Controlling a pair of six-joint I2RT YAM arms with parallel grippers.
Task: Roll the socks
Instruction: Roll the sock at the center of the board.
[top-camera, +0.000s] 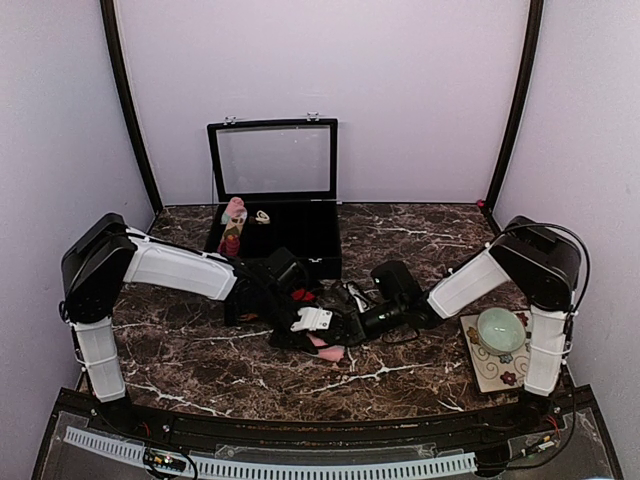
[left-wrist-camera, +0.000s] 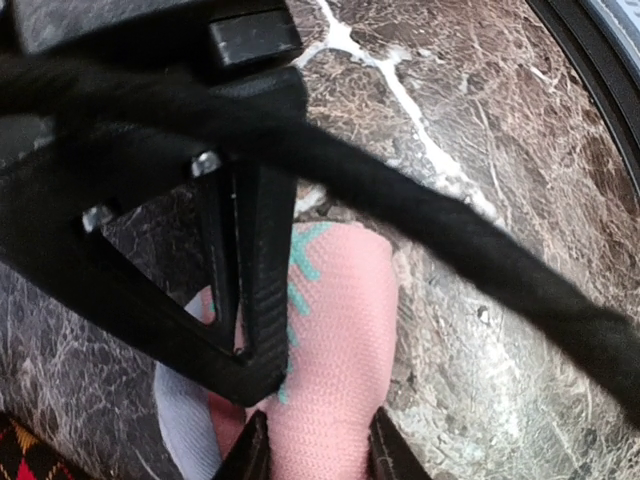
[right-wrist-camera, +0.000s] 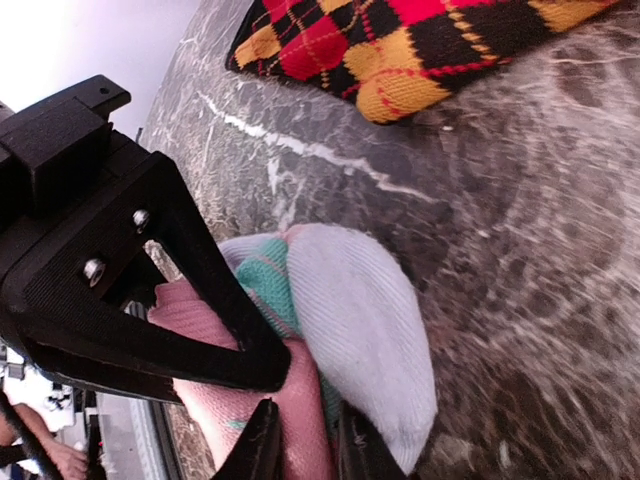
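Top external view: the brown stone table (top-camera: 190, 370) is the biggest thing. A black box (top-camera: 300, 240) with its lid up stands at the far middle. The two arms reach in and meet in the middle of the table. A green bowl (top-camera: 501, 330) sits near the right side. The pink sock (top-camera: 328, 351) peeks out from under the arms. The black sock (top-camera: 302, 295) lies a little farther back, mostly hidden.

The left wrist view shows what the top view cannot. The left pincer (left-wrist-camera: 318, 455) squeezes the pink sock between its fingers, and the right pincer (left-wrist-camera: 245, 370) bites the same sock from the other end.

The right wrist view shows the right pincer narrow, with pink cloth pinched in it. It also shows the black sock's red and yellow diamonds, lying apart from the pink sock.
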